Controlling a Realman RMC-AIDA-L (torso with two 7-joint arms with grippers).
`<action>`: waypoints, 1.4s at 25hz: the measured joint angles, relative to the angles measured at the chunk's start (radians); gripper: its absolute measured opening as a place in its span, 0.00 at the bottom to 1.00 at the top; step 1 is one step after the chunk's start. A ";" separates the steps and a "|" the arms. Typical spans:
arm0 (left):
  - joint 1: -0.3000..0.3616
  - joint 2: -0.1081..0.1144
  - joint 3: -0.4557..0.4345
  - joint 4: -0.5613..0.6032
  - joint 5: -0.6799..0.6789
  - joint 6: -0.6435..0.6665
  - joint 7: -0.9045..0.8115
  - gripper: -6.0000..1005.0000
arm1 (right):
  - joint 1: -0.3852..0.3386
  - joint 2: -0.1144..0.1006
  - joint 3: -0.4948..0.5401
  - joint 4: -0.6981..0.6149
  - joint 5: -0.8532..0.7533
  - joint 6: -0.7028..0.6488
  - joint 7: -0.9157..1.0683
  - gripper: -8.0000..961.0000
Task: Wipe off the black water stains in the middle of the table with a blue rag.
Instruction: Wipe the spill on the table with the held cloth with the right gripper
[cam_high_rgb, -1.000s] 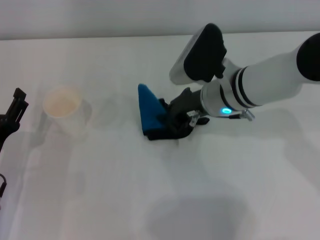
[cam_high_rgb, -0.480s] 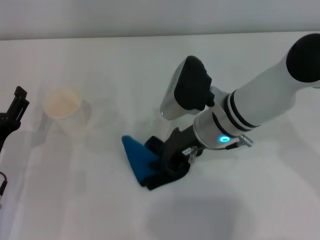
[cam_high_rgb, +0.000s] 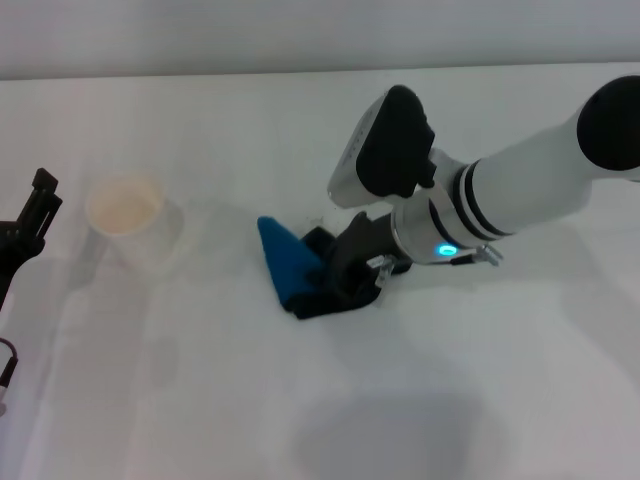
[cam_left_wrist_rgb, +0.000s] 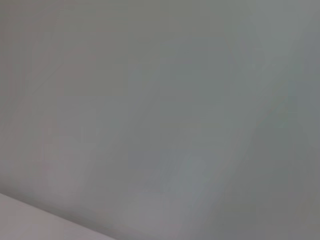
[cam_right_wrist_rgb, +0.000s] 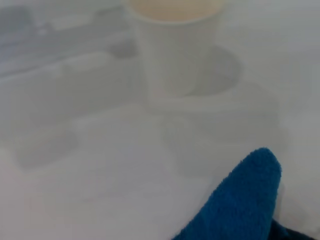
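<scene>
Mid-counter, my right gripper (cam_high_rgb: 335, 282) presses a blue rag (cam_high_rgb: 285, 262) against the white counter (cam_high_rgb: 200, 380), its dark fingers closed on the rag's bunched end. The cloth juts out from the fingers toward the robot's left, its free corner rising in a blunt point above the surface while the gripped end sits flat beneath the fingers. A blue status light glows on the wrist of the white right arm (cam_high_rgb: 520, 185), which reaches in from the robot's right and slants down to the middle of the counter.

Left of the rag, and apart from it, stands a white paper cup (cam_high_rgb: 130, 222), upright, with a pale inside. From the right wrist camera, the rag's blue terry corner (cam_right_wrist_rgb: 240, 205) fills the near foreground and the cup (cam_right_wrist_rgb: 172, 45) stands beyond it across bare counter.

I can make out no dark blot on the counter around the rag; whatever lies under the cloth and fingers is hidden from me.

My left gripper (cam_high_rgb: 30, 215) sits at the counter's far left edge, away from the work; I cannot tell whether its fingers are open or closed. The left wrist camera gives only a blank grey field.
</scene>
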 joint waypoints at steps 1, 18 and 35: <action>0.000 0.000 0.000 0.000 0.000 0.000 0.000 0.87 | 0.007 -0.001 0.002 0.013 0.000 -0.016 -0.001 0.14; -0.012 0.002 -0.014 -0.011 -0.002 0.011 0.000 0.87 | 0.036 -0.003 0.201 0.080 -0.176 -0.133 0.010 0.14; -0.022 0.002 -0.014 -0.018 -0.002 0.012 0.000 0.87 | 0.086 0.008 -0.056 0.003 -0.092 0.002 0.026 0.14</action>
